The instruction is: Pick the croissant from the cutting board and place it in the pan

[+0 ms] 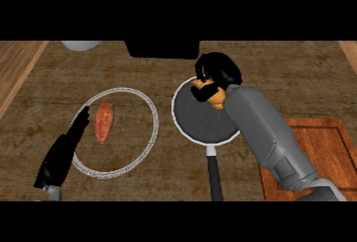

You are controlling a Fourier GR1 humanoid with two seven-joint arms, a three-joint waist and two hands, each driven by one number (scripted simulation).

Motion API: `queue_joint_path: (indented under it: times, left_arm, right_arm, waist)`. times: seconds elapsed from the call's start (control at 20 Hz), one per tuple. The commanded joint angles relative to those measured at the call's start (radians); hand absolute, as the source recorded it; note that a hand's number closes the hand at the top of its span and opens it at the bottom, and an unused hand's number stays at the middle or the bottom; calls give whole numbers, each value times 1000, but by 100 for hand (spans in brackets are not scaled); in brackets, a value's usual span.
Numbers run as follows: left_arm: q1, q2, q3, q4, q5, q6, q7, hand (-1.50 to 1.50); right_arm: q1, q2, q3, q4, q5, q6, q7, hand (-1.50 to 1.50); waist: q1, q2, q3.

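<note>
Croissant point(213, 93) clamped in right robot hand point(217, 71) above pan's point(202, 125) far rim: lower toward the middle below, then uncurl.

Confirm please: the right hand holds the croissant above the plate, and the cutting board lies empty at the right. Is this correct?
Not quite. In the head view the right hand holds the croissant above the pan, not the plate. The cutting board at the right is indeed empty.
</note>
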Motion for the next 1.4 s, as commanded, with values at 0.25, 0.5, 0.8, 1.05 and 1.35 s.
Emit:
queue_joint_path:
  times: [0.25,0.5,0.8,1.05,1.35]
  left_arm:
    - [-73,9,-4,22,-10,-18,-1,0]
    - [-22,-4,-13,11,-7,-19,-14,0]
    - [-30,6,2,10,-3,-25,15,0]
    - [-12,11,25,-3,17,-30,1,0]
    - [2,-12,15,-17,-7,2,0,0]
  right_arm:
    - [-44,60,-81,246,-175,97,25,-150]
    - [-41,60,-143,289,-334,108,-29,-150]
    - [-54,61,-241,247,-455,-59,-185,-150]
    - [-82,16,-358,272,-529,-129,-203,-150]
    - [-77,-100,-462,298,-604,-153,-225,-150]
  waist:
    - [46,18,1]
    - [55,12,2]
    - [29,8,2]
    - [11,8,1]
    - [2,7,2]
